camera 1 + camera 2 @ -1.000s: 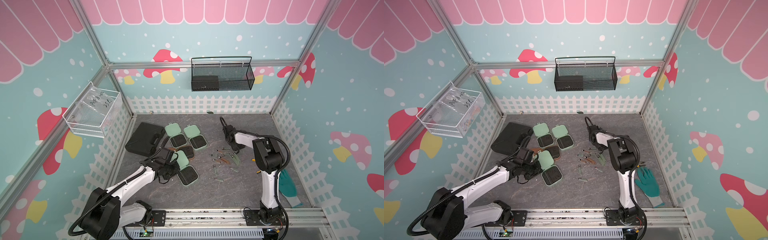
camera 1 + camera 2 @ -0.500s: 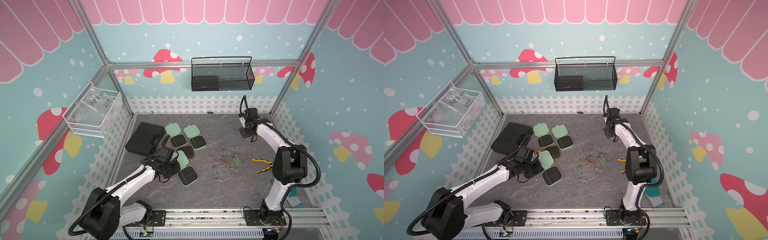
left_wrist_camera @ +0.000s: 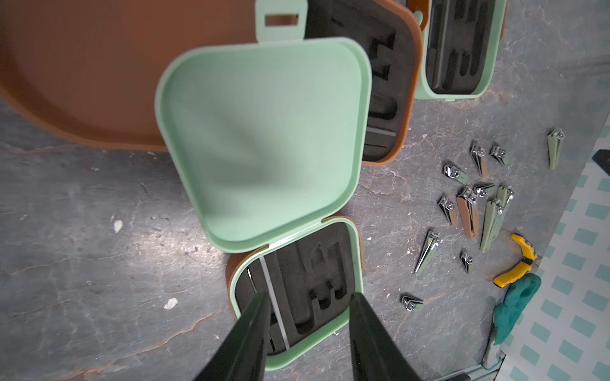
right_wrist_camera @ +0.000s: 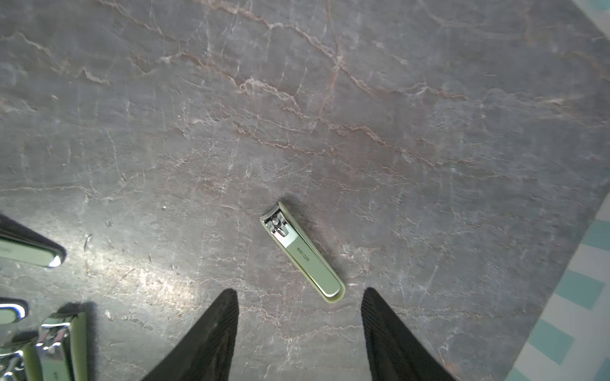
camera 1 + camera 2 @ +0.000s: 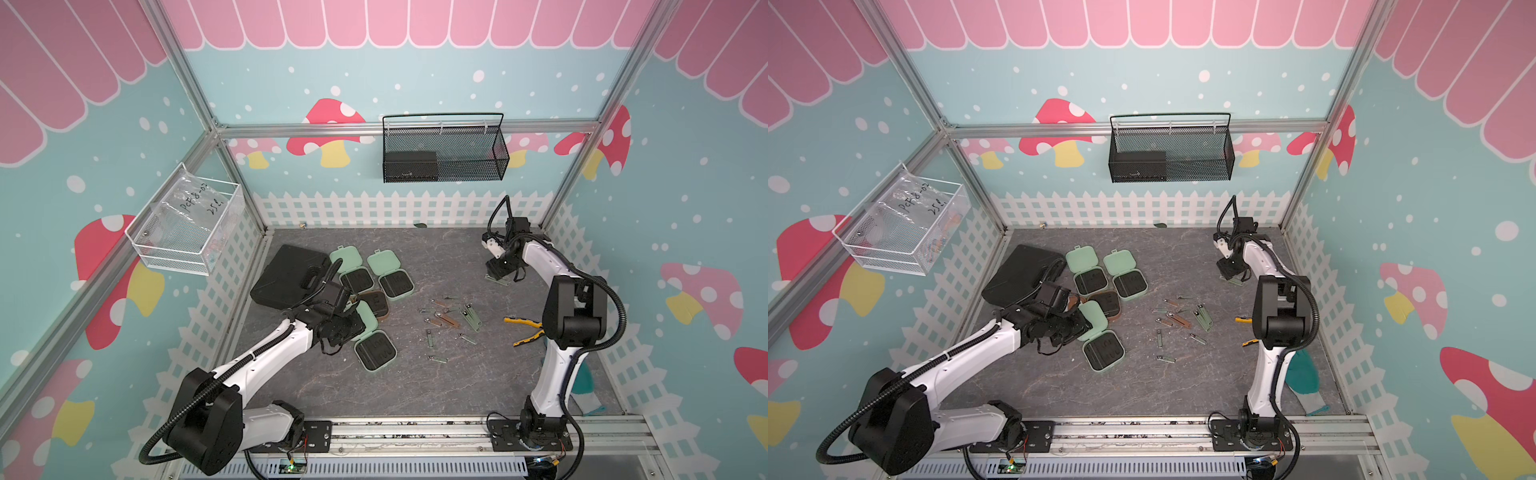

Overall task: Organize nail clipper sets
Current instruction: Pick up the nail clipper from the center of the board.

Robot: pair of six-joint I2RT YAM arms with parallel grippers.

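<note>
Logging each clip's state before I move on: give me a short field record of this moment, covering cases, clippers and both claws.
small cases: three green cases and one brown case, all open
loose clippers: scattered mid-table
lone clipper: green, flat on the table just ahead of the right claw
left claw: open, over the nearest green case's black insert, holding nothing
right claw: open, holding nothing
other items: big black case, yellow pliers, teal glove
</note>
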